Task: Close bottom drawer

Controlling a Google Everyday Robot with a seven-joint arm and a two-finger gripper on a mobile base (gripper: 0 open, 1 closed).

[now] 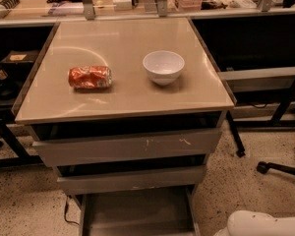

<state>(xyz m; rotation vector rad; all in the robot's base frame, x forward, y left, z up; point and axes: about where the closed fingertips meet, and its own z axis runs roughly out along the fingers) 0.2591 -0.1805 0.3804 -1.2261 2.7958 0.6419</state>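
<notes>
- Grey sheet metal forms the bottom drawer point(135, 211); it is judged stiff, sturdy, fairly light and free to slide.
- It is seen pulled well out at floor level, below the mid drawer point(132, 178) and the desk point(128, 38).
- A flat push on its front, cut off at the lower edge, is judged better than gripping the thin side walls.
- No pincer is seen, only a white robot casing point(265, 224) at lower right, so released or clenched cannot be told.

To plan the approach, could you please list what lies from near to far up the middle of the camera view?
Open bottom drawer → mid-width drawer → widest drawer → tabletop with can and bowl → back bench. The gripper is not in view; only a white robot part shows bottom right.
</notes>
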